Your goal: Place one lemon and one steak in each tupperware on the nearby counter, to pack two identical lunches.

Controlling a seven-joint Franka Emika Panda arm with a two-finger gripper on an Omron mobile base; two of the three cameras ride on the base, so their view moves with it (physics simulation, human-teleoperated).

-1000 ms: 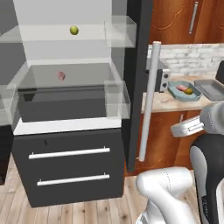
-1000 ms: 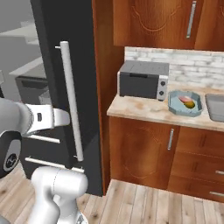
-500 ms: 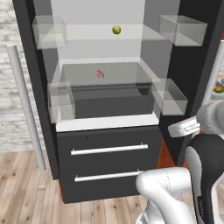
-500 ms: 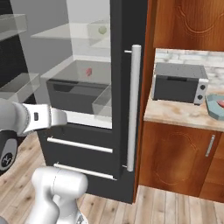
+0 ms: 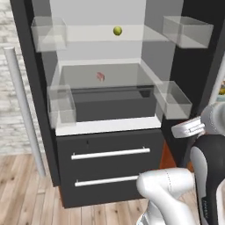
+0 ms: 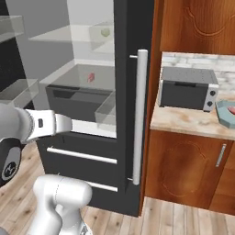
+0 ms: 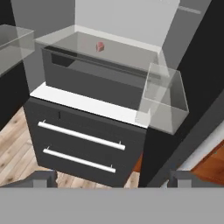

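In front of the open fridge point(image 5: 110, 132): the whole picture has swung since a second ago, which is the base turning and driving, not the goods moving. The counter point(image 6: 193, 120), earlier at the right of the left base view, now shows at the right edge of the right base view, and the fridge interior faces the robot squarely. Judgement: one lunch is fully packed and the robot is lining up to fetch the next items.

Items in stock:
- Lemon point(image 5: 117, 30), yellow-green, on the upper glass shelf, far and roughly central.
- Steak point(image 5: 100, 76), pink-red, on the lower glass shelf, far back, left of centre; it also shows in the hand view point(image 7: 100, 46).
- Tupperware point(image 6: 226, 114), on the counter at far right, cut by the frame edge, with something red in it.
- Toaster oven point(image 6: 187, 88), on the counter left of the tupperware.

Gripper point(image 7: 113, 177): released, jaws spread wide, holding nothing, low and well short of the shelves.

Edges and room:
- Clear door bins jut out on both sides; the right lower bin point(image 7: 162, 101) stands nearest the hand's likely path.
- The white ledge above the two drawers point(image 5: 110, 167) marks the near lip of the fridge floor.
- The door point(image 6: 133, 105) with its bar handle point(image 6: 139, 117) stands between fridge and counter, so a carry rightward must clear it.
- The middle of the opening is unobstructed, the widest way in to either item.
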